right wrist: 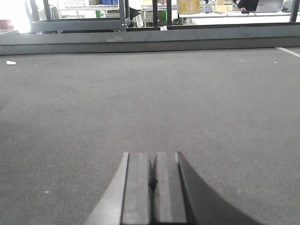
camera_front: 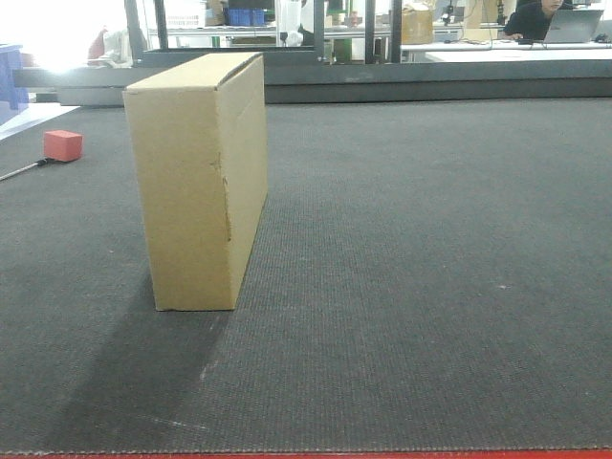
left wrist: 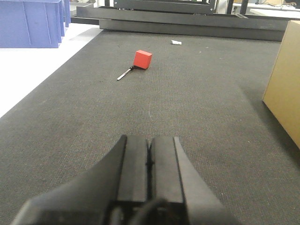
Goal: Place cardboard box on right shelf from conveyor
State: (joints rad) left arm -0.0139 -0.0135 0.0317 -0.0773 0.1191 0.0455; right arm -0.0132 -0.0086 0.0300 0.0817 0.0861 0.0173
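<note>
The tan cardboard box stands upright on its long edge on the dark ribbed conveyor, left of centre in the front view, its creased narrow face toward the camera. Its edge shows at the right border of the left wrist view as the cardboard box. My left gripper is shut with nothing in it, low over the belt, left of the box and apart from it. My right gripper is shut and empty over bare belt; the box does not show in its view. The right shelf is out of view.
A small red block with a thin metal rod lies on the belt at the far left. Blue bins stand beyond the belt's left side. A dark metal rail runs along the far edge, with racks and desks behind.
</note>
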